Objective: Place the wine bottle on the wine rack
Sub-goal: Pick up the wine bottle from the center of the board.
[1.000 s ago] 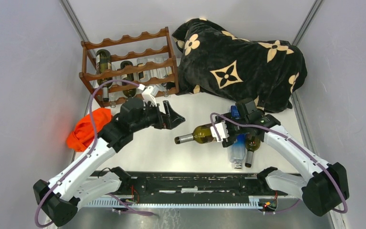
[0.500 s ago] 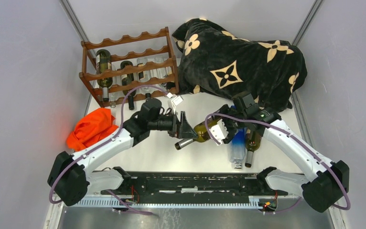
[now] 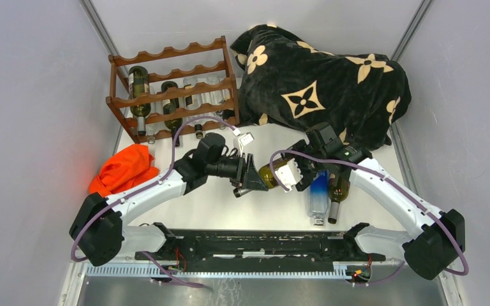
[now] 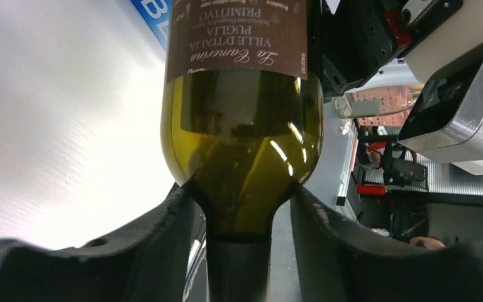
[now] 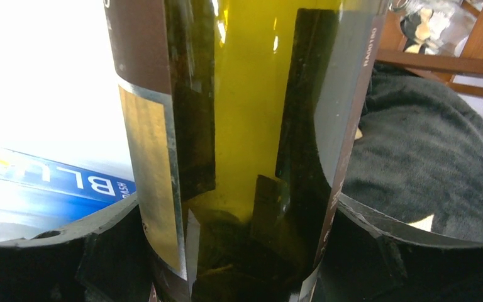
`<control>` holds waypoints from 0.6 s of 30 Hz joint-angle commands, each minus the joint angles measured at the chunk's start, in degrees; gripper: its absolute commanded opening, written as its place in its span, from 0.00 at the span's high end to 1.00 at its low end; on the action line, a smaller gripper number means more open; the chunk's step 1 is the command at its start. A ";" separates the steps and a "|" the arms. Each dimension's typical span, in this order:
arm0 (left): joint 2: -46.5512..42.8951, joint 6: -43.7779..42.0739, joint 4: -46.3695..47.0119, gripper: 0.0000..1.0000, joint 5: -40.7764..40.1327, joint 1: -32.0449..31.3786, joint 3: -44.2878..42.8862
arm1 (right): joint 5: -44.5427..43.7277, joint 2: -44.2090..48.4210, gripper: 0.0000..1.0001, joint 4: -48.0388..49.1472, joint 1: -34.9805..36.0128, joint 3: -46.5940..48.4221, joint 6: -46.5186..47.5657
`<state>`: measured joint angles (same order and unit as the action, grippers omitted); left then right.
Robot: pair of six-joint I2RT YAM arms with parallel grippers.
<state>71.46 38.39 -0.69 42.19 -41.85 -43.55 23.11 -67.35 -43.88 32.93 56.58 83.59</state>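
- One pale counter [image 3: 230, 213] carries everything.
- Blanket [image 3: 319, 83]: black with tan flowers, heaped just right of the rack [image 3: 166, 51].
- The rack stands upright. Several racked bottles [image 3: 139, 86] lie in its middle and lower tiers, necks toward the near edge.
- Two arms [image 3: 147, 194] reach in and meet in front of the rack, off its right end.
- Cloth [image 3: 122, 171]: orange, crumpled in front of the rack's left end, near it.
- The bottle [image 3: 269, 175], olive green with a brown label, is off the rack. It lies on its side between the two hands, in front of the rack's right end and well apart from it.
- Two loose bottles [image 3: 319, 199], one clear with a blue label and one green, lie farther right of the rack, just beside the right arm.
- Right hand [image 3: 291, 173]: clamped on the bottle's body at the label.
- Left hand [image 3: 250, 175]: fingers parted astride the neck. One touches the shoulder, and a gap shows beside the other.
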 commanded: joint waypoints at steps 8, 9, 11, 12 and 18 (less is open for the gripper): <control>-1.42 -6.47 -4.72 0.33 -1.26 -0.25 -1.28 | -0.19 0.73 1.00 6.97 0.04 2.71 -4.57; -1.34 -6.49 -4.63 0.32 -1.19 -0.25 -1.25 | 0.12 0.61 1.00 6.97 0.12 2.75 -4.73; -0.87 -6.26 -4.39 0.33 -1.10 -0.25 -1.23 | 0.51 0.56 1.00 7.17 0.06 2.83 -5.08; -0.50 -6.11 -4.15 0.34 -0.90 -0.25 -1.19 | 0.64 0.47 1.00 7.24 0.10 2.88 -5.22; -0.12 -6.00 -2.95 0.83 0.88 -0.25 -1.10 | 0.43 0.31 1.00 7.18 0.13 3.10 -5.50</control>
<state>71.26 33.63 -3.99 41.82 -41.78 -43.55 20.49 -68.03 -44.84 33.15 56.58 82.21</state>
